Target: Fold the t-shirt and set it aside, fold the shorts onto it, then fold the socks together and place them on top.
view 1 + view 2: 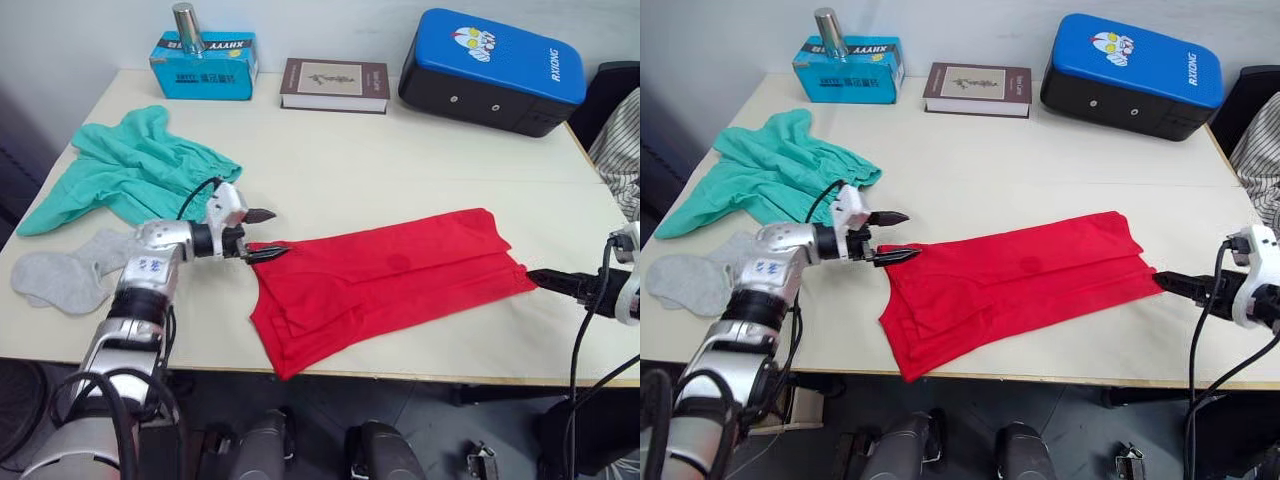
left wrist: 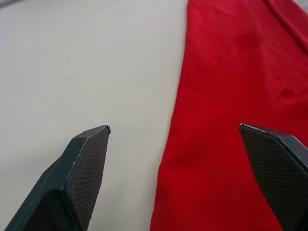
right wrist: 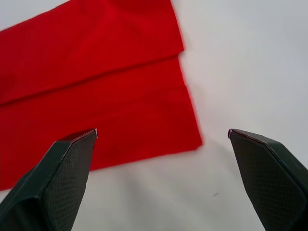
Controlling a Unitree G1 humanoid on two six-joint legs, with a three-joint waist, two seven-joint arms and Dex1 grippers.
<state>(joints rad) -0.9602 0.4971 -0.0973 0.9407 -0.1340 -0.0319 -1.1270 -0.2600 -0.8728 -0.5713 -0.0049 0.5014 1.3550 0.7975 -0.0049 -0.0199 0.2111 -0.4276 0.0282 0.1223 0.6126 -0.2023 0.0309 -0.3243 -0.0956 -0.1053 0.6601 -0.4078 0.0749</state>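
Between my two sets of fingers the t-shirt (image 1: pixel 385 280) lies folded into a long red band. My left fingers (image 1: pixel 263 235) gape wide at one end, my right fingers (image 3: pixel 163 132) wide at the other. Beyond, a blue case (image 1: pixel 492 70) reads "RXIONG".

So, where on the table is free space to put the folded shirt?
Bare table lies between the book and the t-shirt, right of the shorts. Another strip runs below the blue case. The left end is crowded: shorts, socks, left gripper.
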